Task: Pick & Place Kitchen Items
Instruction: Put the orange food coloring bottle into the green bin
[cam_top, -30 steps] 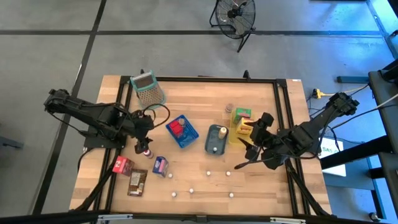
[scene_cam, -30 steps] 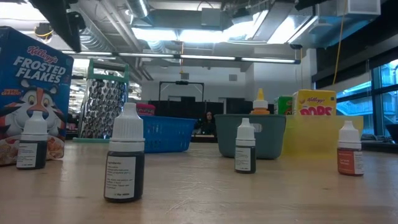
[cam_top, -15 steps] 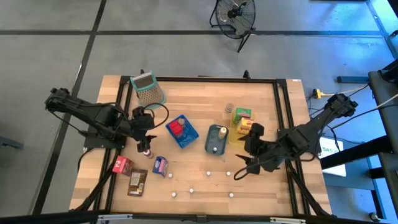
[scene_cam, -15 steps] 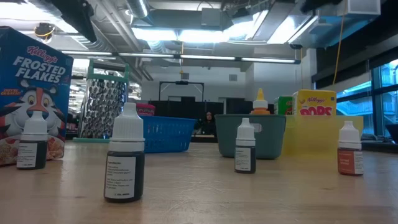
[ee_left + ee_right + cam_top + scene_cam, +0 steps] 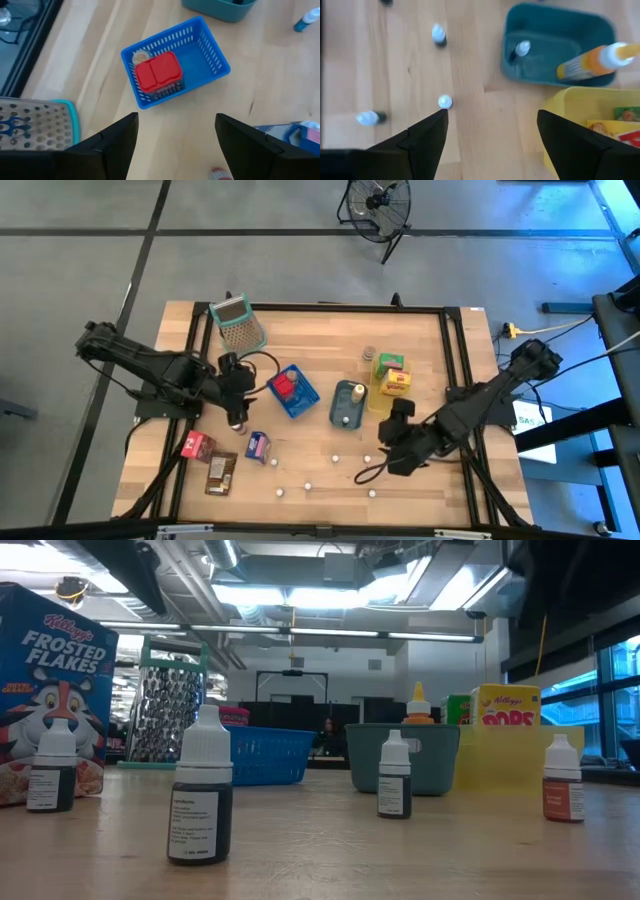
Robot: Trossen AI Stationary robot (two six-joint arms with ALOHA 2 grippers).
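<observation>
The left claw hangs over the wooden surface with its two dark fingers spread wide and nothing between them. Just ahead of it sits the blue slotted plastic basket, which holds a red rounded plastic box with a pale round item tucked behind it. To one side of this claw lies the metal grater with a teal frame; just below it stands a small bottle with a reddish cap, and beyond that a blue-and-pink packet, a red packet and a brown packet.

The right claw is well above the surface, its dark fingers likewise wide apart and empty. Close in front of it stands a small white-capped dropper bottle; two more white-capped bottles stand farther off. Beyond the claw sits the teal rectangular plastic bin, holding an orange squeeze bottle with a yellow tip and another small dropper bottle. Touching that bin is the yellow tray, with green and yellow cereal packets inside.
</observation>
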